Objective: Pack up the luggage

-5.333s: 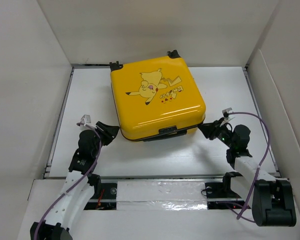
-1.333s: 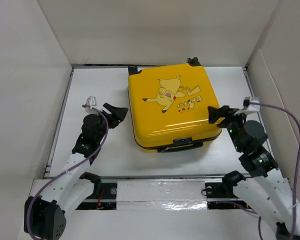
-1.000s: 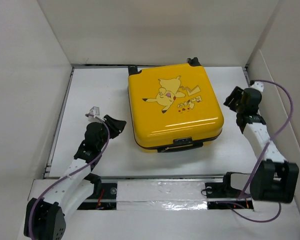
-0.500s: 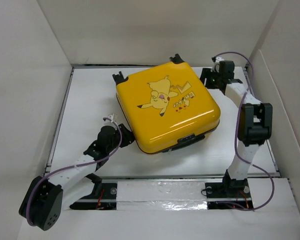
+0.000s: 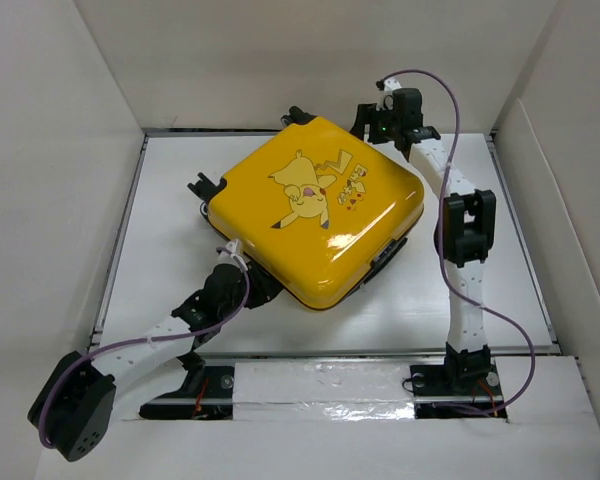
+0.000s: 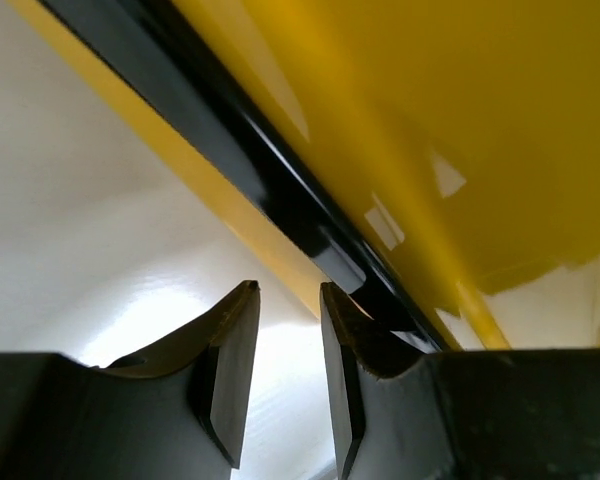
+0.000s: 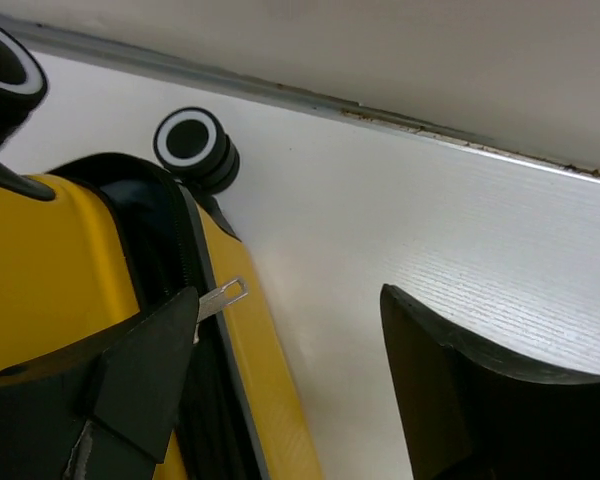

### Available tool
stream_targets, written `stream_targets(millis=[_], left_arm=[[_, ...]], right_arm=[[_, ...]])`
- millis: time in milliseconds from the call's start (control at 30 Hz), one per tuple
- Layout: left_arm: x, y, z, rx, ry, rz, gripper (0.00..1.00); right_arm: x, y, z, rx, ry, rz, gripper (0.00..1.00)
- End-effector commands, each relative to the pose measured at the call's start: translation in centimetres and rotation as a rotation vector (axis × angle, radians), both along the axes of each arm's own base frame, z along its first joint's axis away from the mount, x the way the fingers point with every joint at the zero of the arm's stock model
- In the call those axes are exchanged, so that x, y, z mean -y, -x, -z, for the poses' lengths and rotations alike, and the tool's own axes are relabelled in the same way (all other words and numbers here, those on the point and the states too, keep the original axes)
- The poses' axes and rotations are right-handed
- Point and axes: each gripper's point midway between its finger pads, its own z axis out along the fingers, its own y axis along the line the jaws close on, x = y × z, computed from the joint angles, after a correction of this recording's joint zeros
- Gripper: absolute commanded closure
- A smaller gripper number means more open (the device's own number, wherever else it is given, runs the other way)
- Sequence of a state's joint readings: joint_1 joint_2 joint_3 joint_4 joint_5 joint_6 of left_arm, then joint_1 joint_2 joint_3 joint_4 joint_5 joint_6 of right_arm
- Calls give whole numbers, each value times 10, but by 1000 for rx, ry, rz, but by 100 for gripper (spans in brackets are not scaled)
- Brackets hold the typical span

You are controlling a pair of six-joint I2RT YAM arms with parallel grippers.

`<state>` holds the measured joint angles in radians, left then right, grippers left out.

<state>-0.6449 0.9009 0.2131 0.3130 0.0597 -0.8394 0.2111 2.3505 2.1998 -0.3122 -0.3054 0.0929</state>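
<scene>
The luggage (image 5: 315,215) is a yellow hard-shell case with a cartoon print, lying flat and shut, turned at an angle on the white table. My left gripper (image 5: 258,290) sits low at its near-left edge; in the left wrist view (image 6: 288,292) the fingers stand a narrow gap apart with only table between them, just below the black zipper band (image 6: 280,200). My right gripper (image 5: 372,122) is at the case's back corner by the wall, open wide (image 7: 290,312). A silver zipper pull (image 7: 225,296) pokes out beside its left finger. A black wheel (image 7: 193,145) shows behind.
White walls (image 5: 110,60) box in the table on the left, back and right. The back wall's base (image 7: 430,130) runs just behind my right gripper. The case's black handle (image 5: 385,262) faces the near right. A taped rail (image 5: 320,385) crosses the near edge.
The luggage has turned further counterclockwise, its wheels swinging left. My right gripper has moved left along the back wall and opened wider. The left gripper stays at the near edge.
</scene>
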Motion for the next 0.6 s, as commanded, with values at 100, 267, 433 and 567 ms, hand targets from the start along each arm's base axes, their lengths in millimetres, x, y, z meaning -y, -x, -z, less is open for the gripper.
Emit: stream_targets(millis=[100, 267, 433, 567], left_arm=[[11, -59, -104, 274, 133, -47, 71], [15, -62, -122, 304, 159, -39, 71], [14, -61, -136, 326, 189, -44, 70], [15, -59, -143, 335, 203, -37, 70]], right_arm=[[-95, 113, -151, 144, -251, -314, 11], [-33, 147, -201, 289, -265, -257, 3], [25, 241, -251, 560, -297, -176, 50], [30, 327, -196, 596, -318, -101, 100]])
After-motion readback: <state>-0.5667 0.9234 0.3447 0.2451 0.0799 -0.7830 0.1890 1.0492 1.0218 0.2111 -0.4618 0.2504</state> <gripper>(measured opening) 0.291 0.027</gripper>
